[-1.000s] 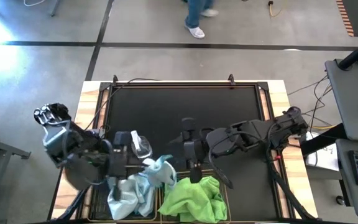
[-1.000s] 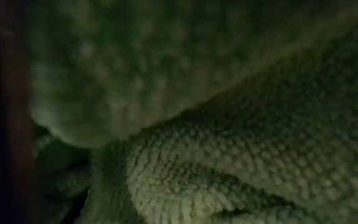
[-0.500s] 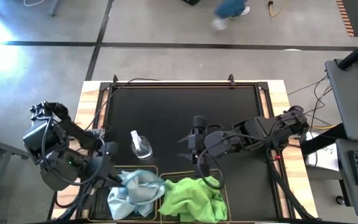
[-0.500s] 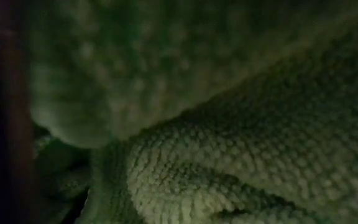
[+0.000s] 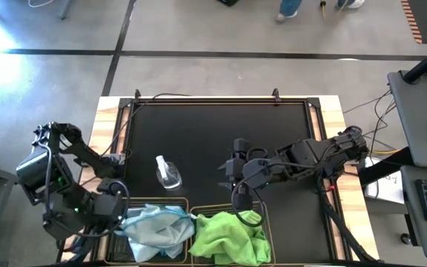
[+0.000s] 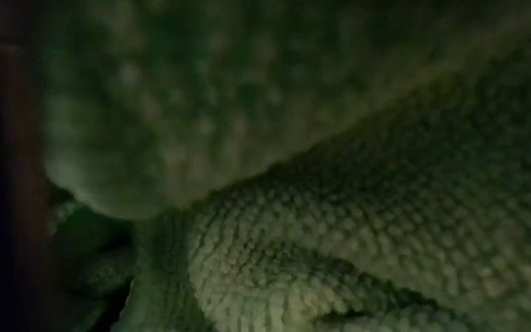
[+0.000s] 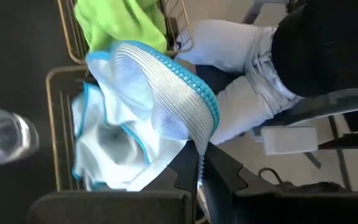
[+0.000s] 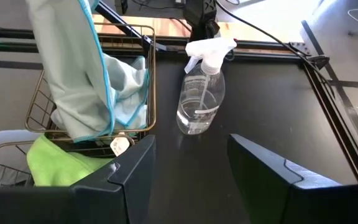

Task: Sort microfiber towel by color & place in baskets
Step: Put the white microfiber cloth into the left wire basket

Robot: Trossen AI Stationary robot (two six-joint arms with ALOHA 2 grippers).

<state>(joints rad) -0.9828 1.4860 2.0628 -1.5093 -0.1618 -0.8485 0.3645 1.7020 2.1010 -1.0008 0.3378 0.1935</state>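
The left gripper (image 5: 117,215) hovered at the left edge of the left basket (image 5: 141,204), its fingers clamped together on a pale blue towel (image 5: 154,228) that draped from them into that basket, onto other blue cloth. The right gripper (image 5: 236,199) hung above the back rim of the right basket (image 5: 262,219), fingers wide apart and empty, with the lime green towels (image 5: 228,237) heaped below it. A clear spray bottle (image 5: 167,173) stood on the black counter (image 5: 213,130) just behind the left basket. In the low view only green cloth pressed against the lens showed, so it probably told nothing more.

The risk I judged was in the release: a fold of the blue towel lay over the divide, touching the green heap, and could slump into the wrong basket. Lifting away with fabric snagged on the fingers would drag it back out.
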